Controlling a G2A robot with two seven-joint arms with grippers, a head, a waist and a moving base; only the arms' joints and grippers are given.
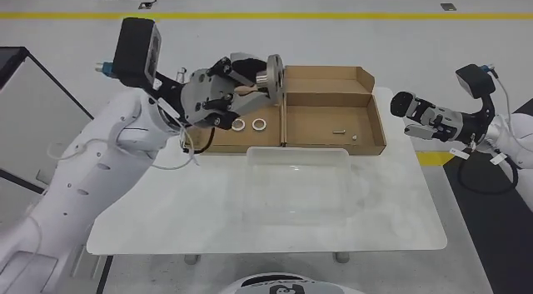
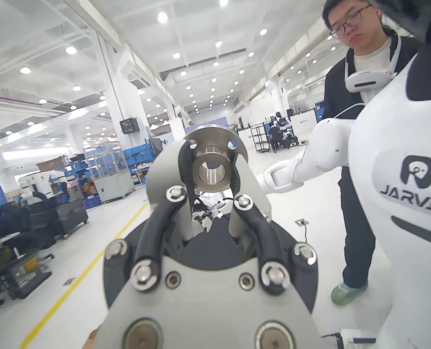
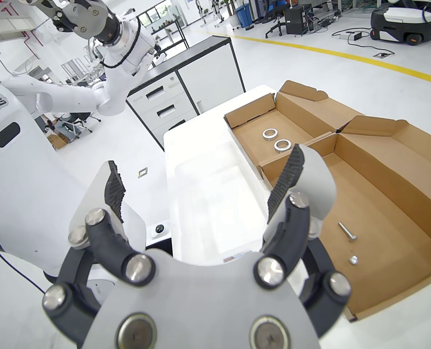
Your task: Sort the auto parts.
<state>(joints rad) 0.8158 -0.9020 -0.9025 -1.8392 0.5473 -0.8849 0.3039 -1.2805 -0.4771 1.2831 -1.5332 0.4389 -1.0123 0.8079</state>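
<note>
There is one metal flange (image 1: 274, 78), a disc with bolt holes and a hollow hub. The metal rings number two: one ring (image 3: 270, 133) and a second ring (image 3: 282, 144). There is one bolt (image 3: 347, 232) and one small round metal piece (image 3: 353, 260), too small to name more closely. Open cardboard boxes number two: the left box (image 3: 252, 147) and the right box (image 3: 382, 168). One clear plastic bin (image 1: 296, 151) and one white table (image 1: 166, 219) complete the count.

A white counter (image 1: 150, 223) stands on a pale floor crossed by a yellow line (image 1: 333, 16), with a grey drawer cabinet (image 3: 186, 85) near one end, and beyond the line, well apart, a black office chair (image 3: 272, 7) and a black-and-white wheeled machine (image 3: 404, 19) with cables (image 3: 350, 34) beside it.
</note>
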